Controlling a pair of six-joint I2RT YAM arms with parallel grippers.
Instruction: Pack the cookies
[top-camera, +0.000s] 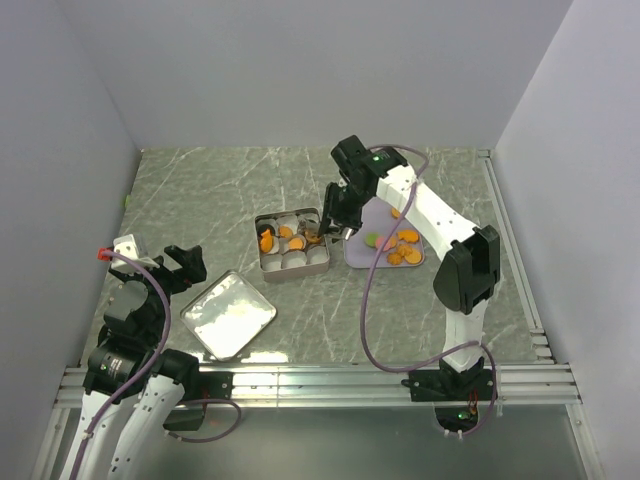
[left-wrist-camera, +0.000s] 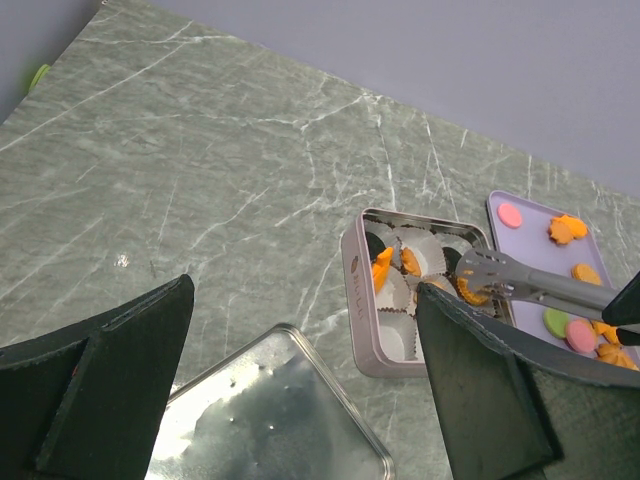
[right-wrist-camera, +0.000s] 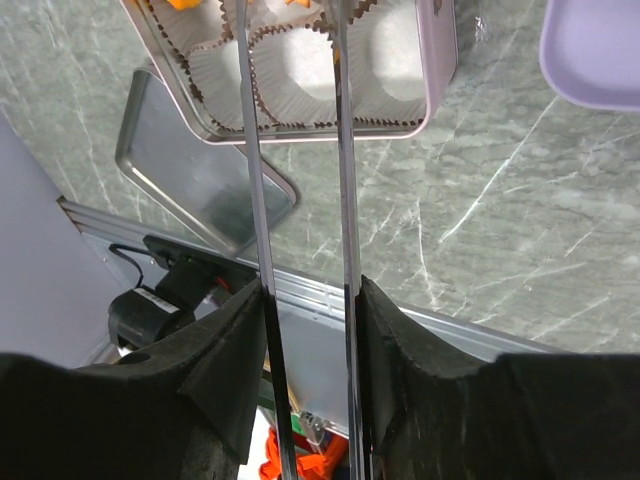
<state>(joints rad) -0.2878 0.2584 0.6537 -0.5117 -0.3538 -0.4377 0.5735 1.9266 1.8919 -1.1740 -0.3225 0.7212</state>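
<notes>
1. While you are looking at the near left, the left gripper (top-camera: 186, 262) is hanging with its jaws spread wide and gripping nothing, just left of the silver lid (top-camera: 228, 315) that is lying flat on the table (top-camera: 200, 190).
2. The tin (top-camera: 295, 268) is sitting mid-table, lined with white paper cups; several cookies (top-camera: 267, 240), mostly orange, are lying in its far cups.
3. The right gripper (right-wrist-camera: 310, 295) is squeezing the metal tongs (left-wrist-camera: 540, 285), its jaws partly closed on both arms. The tips are reaching over the tin's right side, with an orange cookie at them; you cannot tell whether it is being pinched.
4. More cookies, orange, pink and green, are lying on the lavender tray (top-camera: 358, 255), just right of the tin.
</notes>
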